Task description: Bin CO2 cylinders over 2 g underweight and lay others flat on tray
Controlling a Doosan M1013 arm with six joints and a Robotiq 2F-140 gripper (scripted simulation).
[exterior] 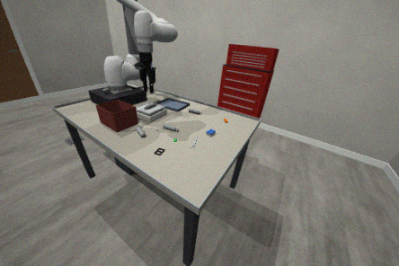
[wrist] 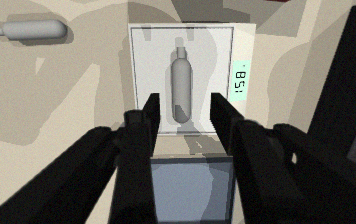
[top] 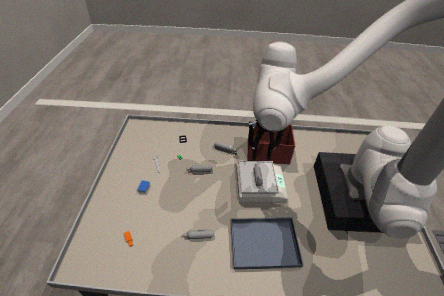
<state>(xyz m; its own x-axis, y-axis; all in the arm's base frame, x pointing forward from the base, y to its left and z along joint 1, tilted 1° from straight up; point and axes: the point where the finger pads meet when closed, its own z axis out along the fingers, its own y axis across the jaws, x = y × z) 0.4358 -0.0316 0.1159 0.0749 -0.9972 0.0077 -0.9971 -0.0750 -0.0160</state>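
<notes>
A grey CO2 cylinder (top: 258, 174) (exterior: 150, 106) (wrist: 181, 85) lies flat on the white scale (top: 246, 195) (exterior: 151, 115) (wrist: 145, 50). The scale's green display (top: 280, 181) (wrist: 240, 80) reads 158. My gripper (top: 263, 140) (exterior: 148, 85) (wrist: 185, 106) hangs above the scale with its fingers apart and nothing between them. Three more cylinders (top: 225, 148) (top: 201, 169) (top: 199, 234) lie on the table to the left; one of them also shows in the wrist view (wrist: 35, 30). The red scrap bin (top: 286, 147) (exterior: 118, 114) stands behind the scale. The blue-floored tray (top: 266, 243) (exterior: 172, 104) (wrist: 192, 185) lies in front of it.
A blue block (top: 144, 186), an orange piece (top: 129, 238), a green bit (top: 179, 157), a black square (top: 183, 139) and a small strip (top: 156, 164) lie on the left of the table. The arm's black base (top: 336, 190) is at the right. A red tool cabinet (exterior: 247, 78) stands beyond the table.
</notes>
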